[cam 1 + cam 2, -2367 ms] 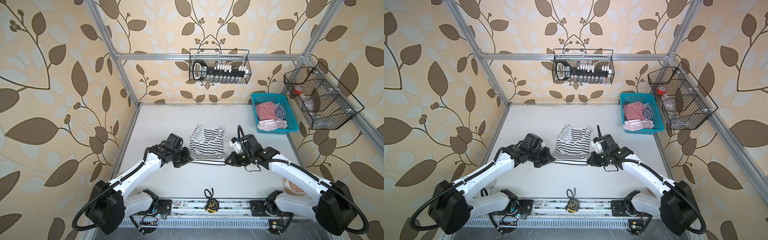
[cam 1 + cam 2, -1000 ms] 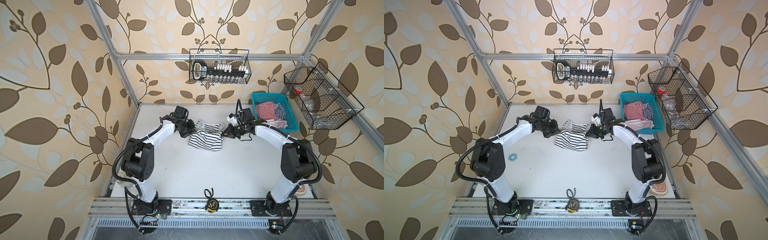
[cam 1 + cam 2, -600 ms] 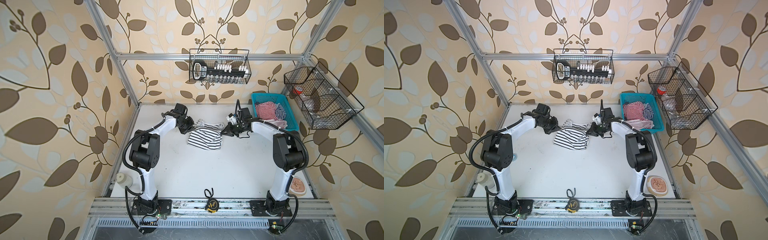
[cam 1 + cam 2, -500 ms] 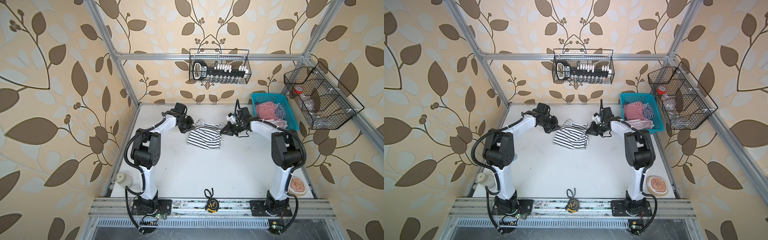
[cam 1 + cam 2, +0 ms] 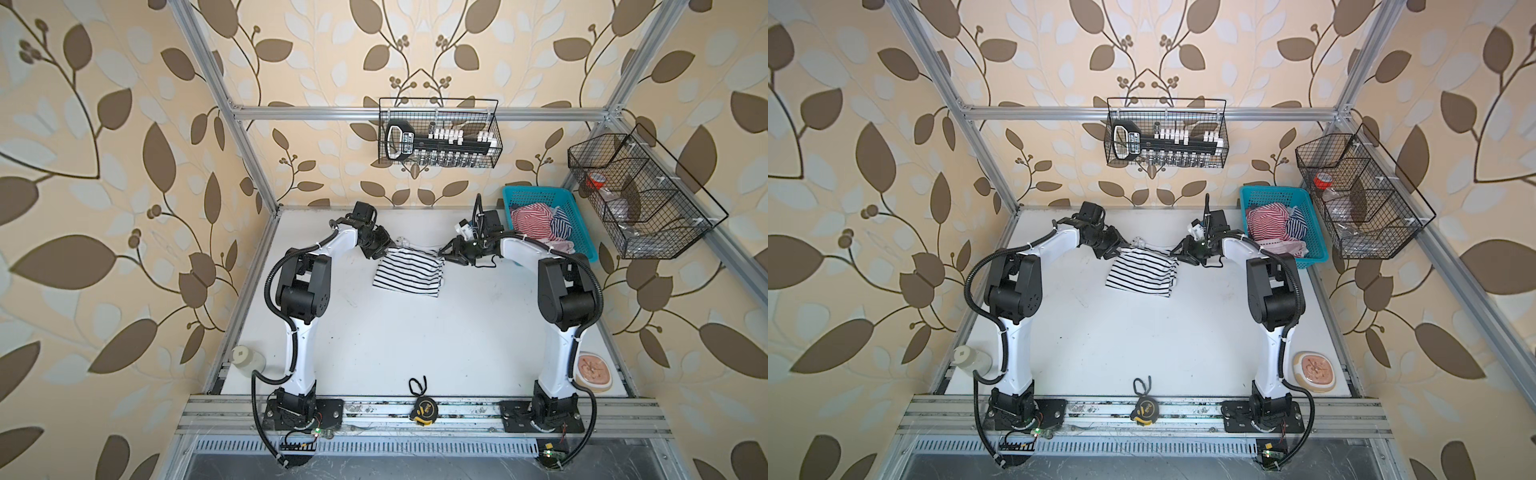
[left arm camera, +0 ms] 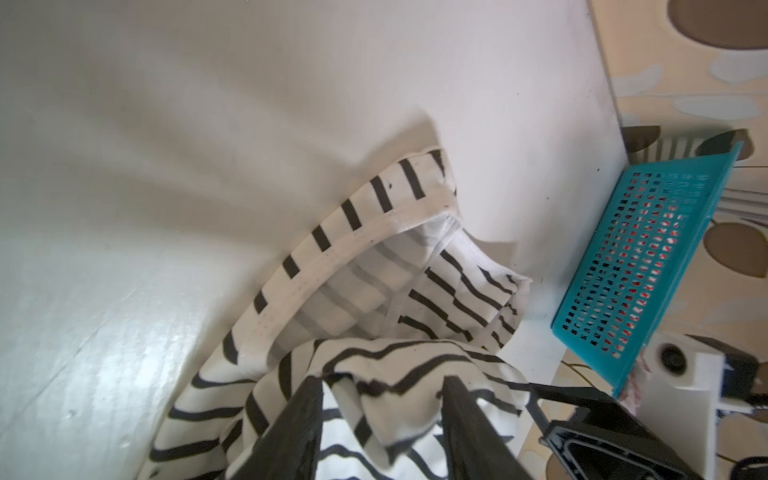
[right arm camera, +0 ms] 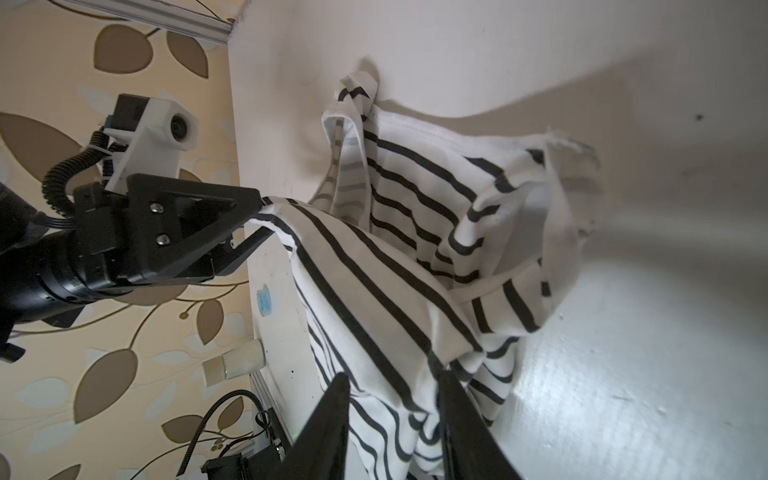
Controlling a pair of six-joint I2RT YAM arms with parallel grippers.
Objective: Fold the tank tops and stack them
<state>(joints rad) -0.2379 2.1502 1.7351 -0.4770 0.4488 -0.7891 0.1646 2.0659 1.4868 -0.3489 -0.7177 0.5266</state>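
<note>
A black-and-white striped tank top (image 5: 409,272) (image 5: 1142,274) lies folded in half on the white table (image 5: 395,340), towards the back. My left gripper (image 5: 384,249) (image 6: 382,380) sits at its far left corner, jaws open, with loose striped cloth bunched between the fingers. My right gripper (image 5: 446,253) (image 7: 395,376) sits at the far right corner, also open around slack cloth. In the turquoise basket (image 5: 536,192) at the back right lie a red-and-white tank top (image 5: 530,218) and a navy-and-white one (image 5: 561,222).
A tape measure (image 5: 422,409) rests on the front rail. A bottle (image 5: 247,359) stands at the front left edge and a round dish (image 5: 594,370) at the front right. Wire baskets hang on the back wall (image 5: 438,133) and right wall (image 5: 640,195).
Both grippers carried the top's near hem to the back, folding it over itself. Their jaws, shut on the cloth a second ago, now stand open.
</note>
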